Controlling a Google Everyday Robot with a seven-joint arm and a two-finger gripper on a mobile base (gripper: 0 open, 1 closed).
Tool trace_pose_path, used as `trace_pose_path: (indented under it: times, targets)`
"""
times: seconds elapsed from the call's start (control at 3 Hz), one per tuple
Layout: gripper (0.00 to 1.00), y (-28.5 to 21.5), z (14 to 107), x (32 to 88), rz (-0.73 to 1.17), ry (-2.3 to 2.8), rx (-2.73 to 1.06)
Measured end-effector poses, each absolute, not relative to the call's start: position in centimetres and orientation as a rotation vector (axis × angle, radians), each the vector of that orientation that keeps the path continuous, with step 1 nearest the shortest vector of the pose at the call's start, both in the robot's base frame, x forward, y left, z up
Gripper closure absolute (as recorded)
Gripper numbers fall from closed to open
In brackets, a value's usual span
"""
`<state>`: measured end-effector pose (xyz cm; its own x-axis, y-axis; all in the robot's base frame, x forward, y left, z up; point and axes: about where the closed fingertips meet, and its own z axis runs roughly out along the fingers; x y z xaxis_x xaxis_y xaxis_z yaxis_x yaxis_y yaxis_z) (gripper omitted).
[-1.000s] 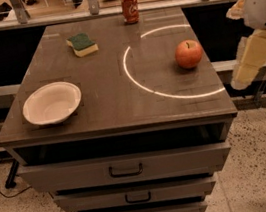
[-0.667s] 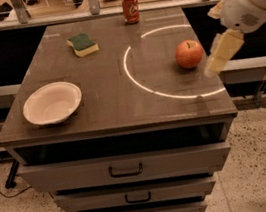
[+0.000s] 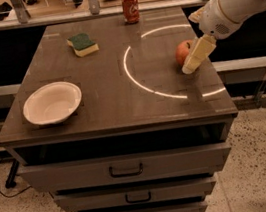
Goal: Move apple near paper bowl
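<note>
The red-orange apple [image 3: 183, 52] sits on the right side of the dark table [image 3: 117, 100], inside a bright ring of light. My gripper [image 3: 191, 43] reaches in from the right on a white arm and is at the apple. It is open: one cream finger [image 3: 197, 55] lies across the apple's front right side and hides part of it, the other shows behind, further back. The white paper bowl [image 3: 52, 103] stands upright near the table's front left edge, far from the apple.
A red soda can [image 3: 130, 6] stands at the table's back edge. A green and yellow sponge [image 3: 82, 44] lies at the back left. Drawers with handles [image 3: 126, 170] are below the tabletop. A metal rail runs behind the table.
My gripper has moved left and in from beyond the table's right edge, down to the apple. The apple, bowl, can and sponge have not moved.
</note>
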<state>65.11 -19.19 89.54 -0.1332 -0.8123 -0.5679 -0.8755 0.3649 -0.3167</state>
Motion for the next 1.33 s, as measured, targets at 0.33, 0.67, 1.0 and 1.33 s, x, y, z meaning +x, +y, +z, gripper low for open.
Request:
trace_pose_path:
  times: [0.33, 0.67, 1.0, 1.33]
  targets:
    - [0.0, -20.1, 88.4, 66.9, 0.129, 1.928, -1.439]
    - [0.02, -20.7, 87.0, 67.4, 0.147, 1.943, -1.426]
    - [0.25, -21.0, 85.9, 67.1, 0.162, 1.965, -1.426]
    - [0.47, -21.2, 85.2, 66.5, 0.176, 1.984, -1.423]
